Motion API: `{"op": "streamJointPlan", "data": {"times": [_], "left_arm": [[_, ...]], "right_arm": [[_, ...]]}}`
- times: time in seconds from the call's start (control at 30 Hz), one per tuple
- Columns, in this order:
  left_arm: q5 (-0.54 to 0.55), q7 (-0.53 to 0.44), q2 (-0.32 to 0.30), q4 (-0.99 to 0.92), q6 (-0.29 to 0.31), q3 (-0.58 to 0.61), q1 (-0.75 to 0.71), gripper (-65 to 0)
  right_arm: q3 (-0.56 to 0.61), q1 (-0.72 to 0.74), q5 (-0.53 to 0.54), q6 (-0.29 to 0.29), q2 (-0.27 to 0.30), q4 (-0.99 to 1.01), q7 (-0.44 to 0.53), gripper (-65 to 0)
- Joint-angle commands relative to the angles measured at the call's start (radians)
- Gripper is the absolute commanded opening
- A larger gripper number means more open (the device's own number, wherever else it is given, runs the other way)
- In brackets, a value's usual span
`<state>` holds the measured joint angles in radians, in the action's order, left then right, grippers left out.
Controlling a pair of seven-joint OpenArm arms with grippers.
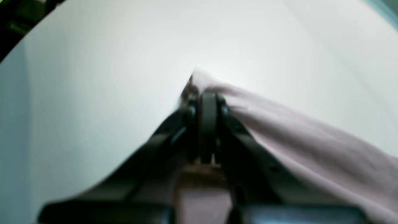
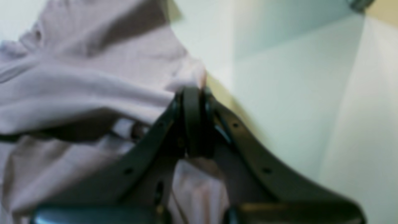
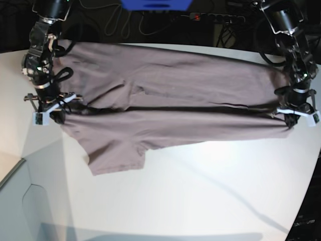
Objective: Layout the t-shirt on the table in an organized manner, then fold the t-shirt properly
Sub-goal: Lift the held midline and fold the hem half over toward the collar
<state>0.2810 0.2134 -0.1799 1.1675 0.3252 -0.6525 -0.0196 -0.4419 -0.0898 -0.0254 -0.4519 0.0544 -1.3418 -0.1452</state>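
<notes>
The mauve t-shirt (image 3: 170, 100) is stretched lengthwise across the white table (image 3: 210, 191), doubled along a dark crease line between my two grippers. One sleeve (image 3: 118, 160) sticks out toward the front left. My left gripper (image 3: 291, 116) is shut on the shirt's edge at the right end; the left wrist view shows its closed fingertips (image 1: 200, 93) pinching the cloth (image 1: 311, 146) over the table (image 1: 93, 77). My right gripper (image 3: 56, 111) is shut on the shirt at the left end; the right wrist view shows it (image 2: 194, 93) holding bunched fabric (image 2: 77, 84).
Dark cables and a power strip (image 3: 220, 18) lie behind the table's far edge, beside a blue object (image 3: 155, 4). The table's curved edge runs down the right side (image 3: 308, 201). A lower grey surface (image 3: 25, 211) sits at the front left.
</notes>
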Motion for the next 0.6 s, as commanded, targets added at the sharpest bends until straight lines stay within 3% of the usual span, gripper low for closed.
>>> {"op": "streamJointPlan", "data": {"times": [0.0,0.57], "left_arm": [[0.011,-0.025,-0.016,0.022,0.002,-0.003,0.008,-65.0],[0.011,-0.025,0.035,0.021,0.002,-0.005,-0.084,-65.0]], "right_arm": [[-0.018,0.011,0.009,0.0,0.012,-0.021,0.031,-65.0],[-0.054,-0.023,0.006,0.0,0.012,-0.014,0.025,-65.0]]}}
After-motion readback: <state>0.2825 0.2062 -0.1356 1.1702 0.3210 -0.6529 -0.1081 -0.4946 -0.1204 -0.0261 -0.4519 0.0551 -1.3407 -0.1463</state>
